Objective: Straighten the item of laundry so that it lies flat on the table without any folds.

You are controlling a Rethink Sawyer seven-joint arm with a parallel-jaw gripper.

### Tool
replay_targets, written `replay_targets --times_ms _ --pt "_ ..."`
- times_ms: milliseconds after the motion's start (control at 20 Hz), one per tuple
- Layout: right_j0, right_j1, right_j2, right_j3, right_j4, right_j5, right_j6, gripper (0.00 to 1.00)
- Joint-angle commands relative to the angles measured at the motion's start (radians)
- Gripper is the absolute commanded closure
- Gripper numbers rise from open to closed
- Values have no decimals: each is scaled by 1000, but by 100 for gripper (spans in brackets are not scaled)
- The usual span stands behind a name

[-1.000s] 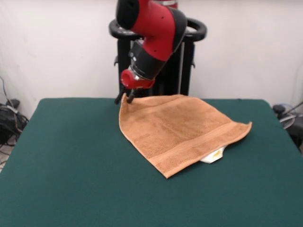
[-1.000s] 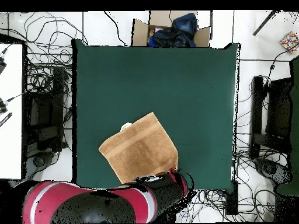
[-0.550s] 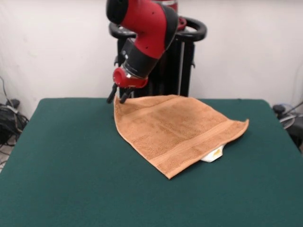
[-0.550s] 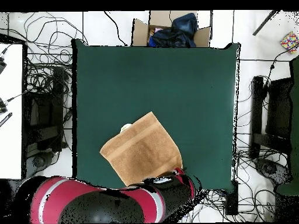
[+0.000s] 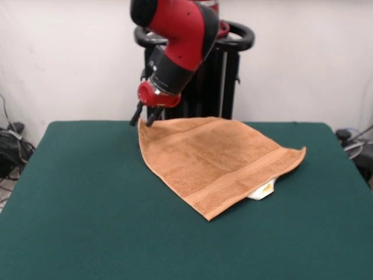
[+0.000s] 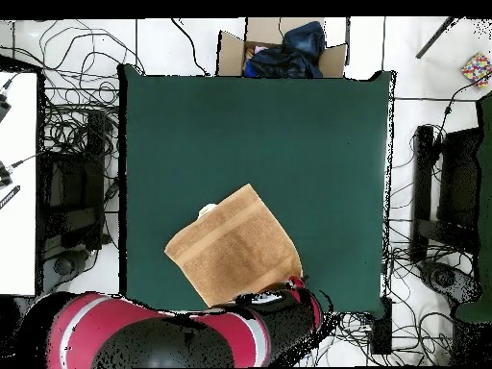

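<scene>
towel [image 5: 215, 160] lies on the table [image 5: 87, 221] toward its robot-side half, spread as a skewed four-sided shape. one corner is raised off the felt, at the tips of the gripper [image 5: 144, 118]; the fingers look pinched on that corner, though the contact is small in view. judgement: task mostly along but not done. the main face reads smooth, border band visible. a white care label [image 5: 262, 191] pokes out from under one edge, which suggests a tucked or doubled layer there. remaining: lay the lifted corner down flat, check that under-edge.

containers: an open cardboard box [image 6: 282, 53] sits off the table's far side in the overhead view, holding dark blue fabric [image 6: 288, 50]. nothing else holds anything.
</scene>
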Motion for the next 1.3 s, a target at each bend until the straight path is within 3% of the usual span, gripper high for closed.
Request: replay_targets --times_ms 50,200,400,650,800,1050,1200,1300 --pt "7 -41 -3 -90 -31 54 87 0" --pt "9 -60 -19 -82 -44 65 84 0" --pt "-34 -136 17 -50 -105 97 70 0" --pt "-62 -171 52 -50 -138 128 71 0" --pt "-177 -280 184 8 -208 137 67 0" --pt "-424 -488 443 135 -309 254 -2 0" --pt "-504 -524 529 171 -316 286 -18 0" --pt "-513 -526 540 173 -320 294 -18 0"
